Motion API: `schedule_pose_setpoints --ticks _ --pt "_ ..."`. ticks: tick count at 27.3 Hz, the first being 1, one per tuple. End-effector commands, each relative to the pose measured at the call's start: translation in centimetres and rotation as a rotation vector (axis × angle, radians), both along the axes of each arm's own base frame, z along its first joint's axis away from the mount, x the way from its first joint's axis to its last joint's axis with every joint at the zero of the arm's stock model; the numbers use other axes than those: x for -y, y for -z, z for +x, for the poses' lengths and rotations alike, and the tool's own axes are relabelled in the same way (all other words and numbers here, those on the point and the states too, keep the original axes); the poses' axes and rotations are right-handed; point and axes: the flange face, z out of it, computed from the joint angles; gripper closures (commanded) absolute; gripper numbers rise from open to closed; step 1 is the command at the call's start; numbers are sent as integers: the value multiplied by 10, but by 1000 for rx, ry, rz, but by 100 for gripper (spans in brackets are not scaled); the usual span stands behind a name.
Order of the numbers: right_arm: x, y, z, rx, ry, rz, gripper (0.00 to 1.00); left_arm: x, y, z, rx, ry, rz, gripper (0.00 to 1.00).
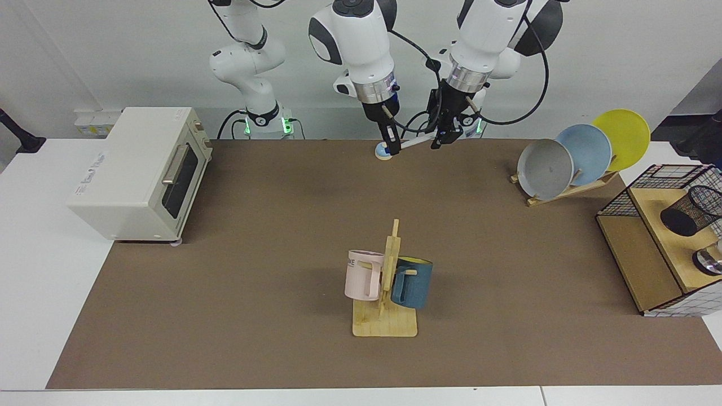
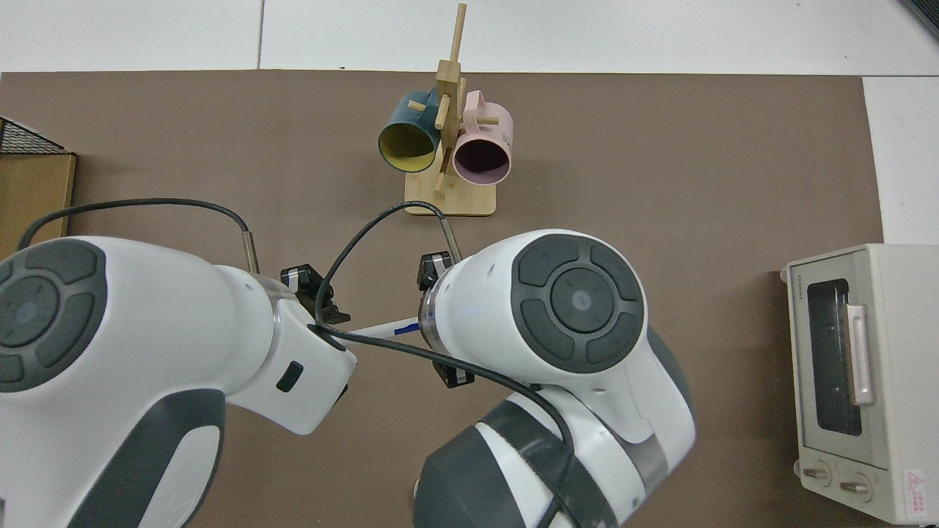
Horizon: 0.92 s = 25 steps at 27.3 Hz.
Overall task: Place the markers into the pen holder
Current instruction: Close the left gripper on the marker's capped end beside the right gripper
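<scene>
The white-barrelled marker [image 1: 416, 140] hangs nearly level above the table's far edge. My right gripper [image 1: 393, 145] is shut on its blue-capped end. My left gripper [image 1: 441, 138] stands open at the other end, one finger on each side of the barrel. In the top view only a short stretch of the marker [image 2: 381, 331] shows between the two arm housings, which hide both grippers' fingertips. The pen holder [image 1: 688, 210], a black mesh cup, lies tilted on the wooden shelf at the far right of the facing view, well away from both grippers.
A small blue-and-white round object [image 1: 383, 152] lies on the mat under the right gripper. A mug rack [image 1: 385, 321] with a pink and a blue mug stands mid-table. A toaster oven [image 1: 141, 169] is at the view's left, a plate rack [image 1: 581, 152] and wire-framed shelf [image 1: 643, 254] at its right.
</scene>
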Motion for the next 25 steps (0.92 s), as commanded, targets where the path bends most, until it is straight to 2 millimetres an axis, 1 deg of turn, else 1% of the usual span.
schedule_pose_setpoints --ticks 1,4,5,9,12,16,19,25 --pt "-1 -4 1 7 23 13 100 -2 -1 -10 6 -15 -17 51" --pt "1 -3 1 7 19 9 100 -2 -1 -9 7 -17 -18 53" --pt "2 -2 1 6 20 8 100 -2 -1 -9 7 -17 -18 55" --pt "4 1 3 4 21 2 100 -2 -2 -9 7 -18 -18 73" --pt "5 4 3 2 18 -4 100 -3 -2 -9 7 -20 -18 77" --pt "6 7 2 5 4 -14 100 -3 -2 -9 7 -20 -18 86" --pt "7 8 3 4 4 -15 100 -3 -2 -9 9 -18 -17 100" --pt "5 6 2 6 2 -13 100 -4 -2 -9 8 -20 -12 100"
